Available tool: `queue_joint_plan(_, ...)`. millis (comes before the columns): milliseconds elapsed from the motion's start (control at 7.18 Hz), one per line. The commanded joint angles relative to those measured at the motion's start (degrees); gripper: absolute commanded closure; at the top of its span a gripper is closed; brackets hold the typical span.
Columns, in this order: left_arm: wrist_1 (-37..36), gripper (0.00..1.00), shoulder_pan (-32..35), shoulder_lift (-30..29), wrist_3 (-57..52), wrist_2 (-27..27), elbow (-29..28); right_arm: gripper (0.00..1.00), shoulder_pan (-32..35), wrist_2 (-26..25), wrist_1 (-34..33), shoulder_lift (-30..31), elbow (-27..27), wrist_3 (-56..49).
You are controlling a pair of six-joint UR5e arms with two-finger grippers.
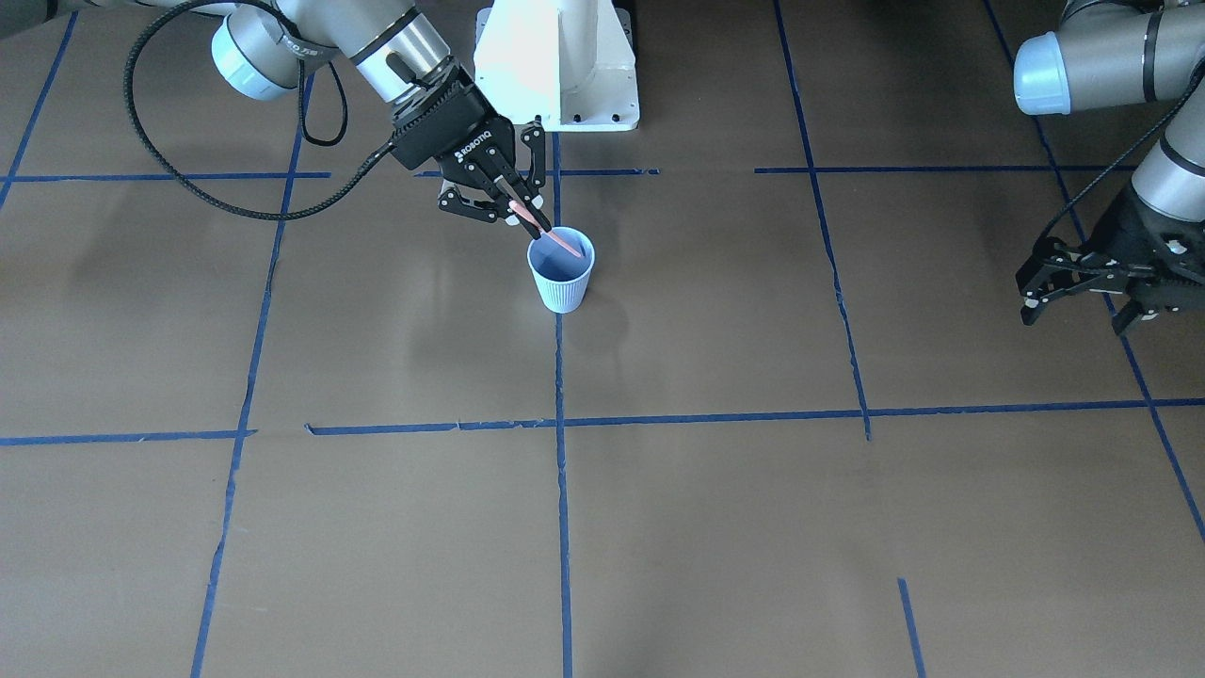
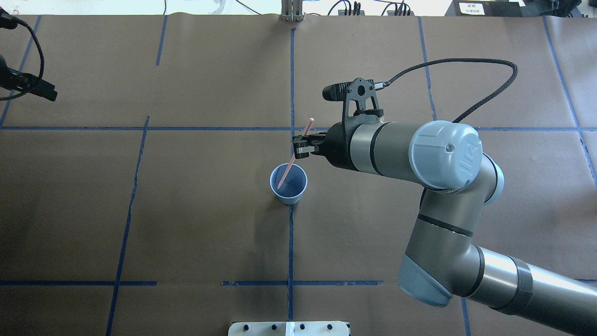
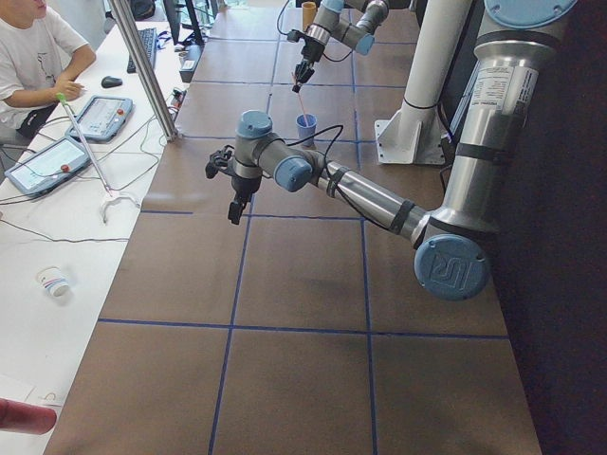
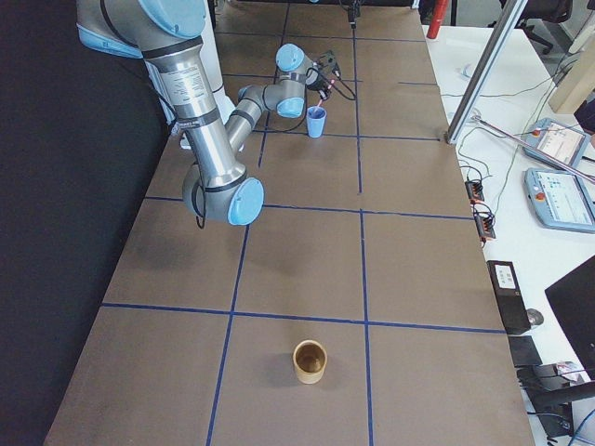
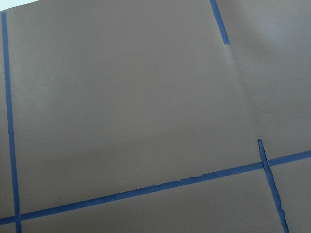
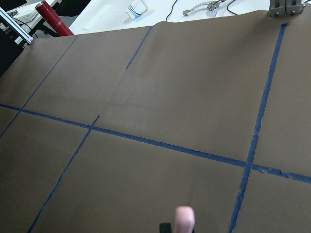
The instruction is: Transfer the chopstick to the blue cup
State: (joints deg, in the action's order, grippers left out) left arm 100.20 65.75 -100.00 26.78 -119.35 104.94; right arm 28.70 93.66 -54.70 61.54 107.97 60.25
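Pinching chopstick: ROBOTIQ-branded right gripper

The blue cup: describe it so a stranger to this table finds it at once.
On the brown table crossed by blue tape lines, look near the middle, by the right gripper. A cup stands on a tape line, a pink chopstick slanting into it. It is pale blue and ribbed; the other cup is brown.
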Motion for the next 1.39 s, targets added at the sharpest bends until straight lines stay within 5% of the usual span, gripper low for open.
queue_joint_plan(0,0.0,0.00,0.0,0.1,-0.1,0.0,0.0,0.77,-1.4,-1.3,-1.8,-0.2,-1.6,-0.1)
queue_joint_plan(139,0.0,0.00,0.0,0.1,-0.1,0.0,0.0,0.01,-1.9,-2.2,-1.9,-0.2,-1.9,0.6)
queue_joint_plan(418,0.0,0.00,0.7,0.6,-1.1,-0.2,-0.1,0.00,-0.9,-1.7,-1.6,0.5,0.0,0.8)
queue_joint_plan(836,-0.1,0.00,10.7,1.2,-14.6,-9.6,-7.5,0.00,9.9,1.4,-1.5,21.7,10.8,0.1)
queue_joint_plan(975,-0.1,0.00,15.7,1.1,-21.4,-14.4,-12.5,0.00,18.7,9.4,-1.8,23.2,7.7,-0.6)
queue_joint_plan(1254,-0.6,0.00,22.2,0.3,-33.4,-16.3,-20.6,0.00,39.7,31.1,-2.1,23.3,-5.0,-21.5)
